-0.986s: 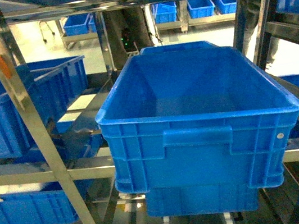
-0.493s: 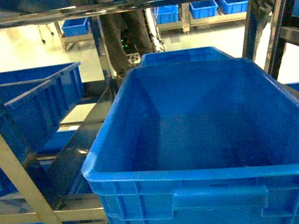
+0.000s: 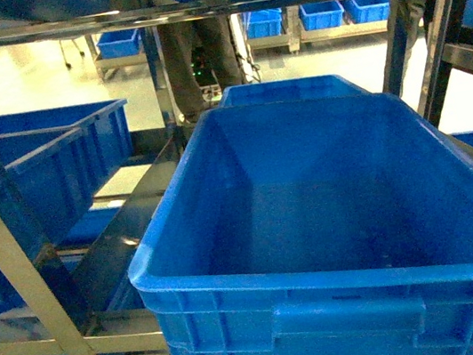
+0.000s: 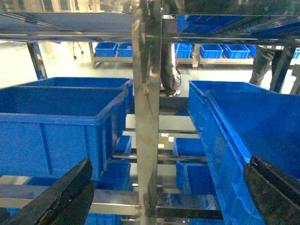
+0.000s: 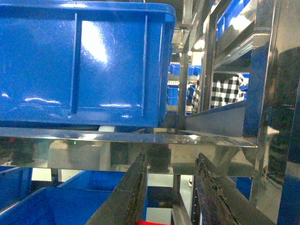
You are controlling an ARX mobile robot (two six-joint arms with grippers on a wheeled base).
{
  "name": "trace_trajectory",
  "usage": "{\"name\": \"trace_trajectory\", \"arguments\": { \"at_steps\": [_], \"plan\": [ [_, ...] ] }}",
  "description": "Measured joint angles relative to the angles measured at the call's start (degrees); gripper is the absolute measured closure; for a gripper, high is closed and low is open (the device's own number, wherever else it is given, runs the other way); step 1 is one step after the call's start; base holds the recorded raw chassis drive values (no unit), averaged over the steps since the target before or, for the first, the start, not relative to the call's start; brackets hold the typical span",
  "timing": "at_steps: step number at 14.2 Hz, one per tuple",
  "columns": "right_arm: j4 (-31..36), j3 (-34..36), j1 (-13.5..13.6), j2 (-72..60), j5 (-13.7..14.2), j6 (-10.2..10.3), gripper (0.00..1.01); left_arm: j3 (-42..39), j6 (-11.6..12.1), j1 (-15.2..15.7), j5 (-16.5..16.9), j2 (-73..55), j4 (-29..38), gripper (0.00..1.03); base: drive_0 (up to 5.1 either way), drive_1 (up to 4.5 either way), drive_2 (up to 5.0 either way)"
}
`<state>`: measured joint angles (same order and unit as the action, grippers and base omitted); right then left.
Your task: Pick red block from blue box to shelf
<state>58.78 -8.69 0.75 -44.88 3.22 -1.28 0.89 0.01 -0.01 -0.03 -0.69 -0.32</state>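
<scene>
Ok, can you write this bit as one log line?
left hand open | right hand by shelf, red bit between fingers, grip unclear

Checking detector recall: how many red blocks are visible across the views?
1 red block: only a sliver at the bottom edge of the right wrist view, low between the fingers of the right gripper, mostly cropped. Others may be hidden.
</scene>
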Motion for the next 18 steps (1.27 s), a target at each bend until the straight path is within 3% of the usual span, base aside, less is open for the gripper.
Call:
{"name": "trace_trajectory", "arguments": {
  "at_steps": [18],
  "plan": [
    [0.0, 0.0, 0.0, 0.0, 0.0, 0.0, 0.74, 0.0, 0.0, 0.0, 0.0, 0.0, 0.0, 0.05, 0.0, 0.00, 0.0]
  ]
}}
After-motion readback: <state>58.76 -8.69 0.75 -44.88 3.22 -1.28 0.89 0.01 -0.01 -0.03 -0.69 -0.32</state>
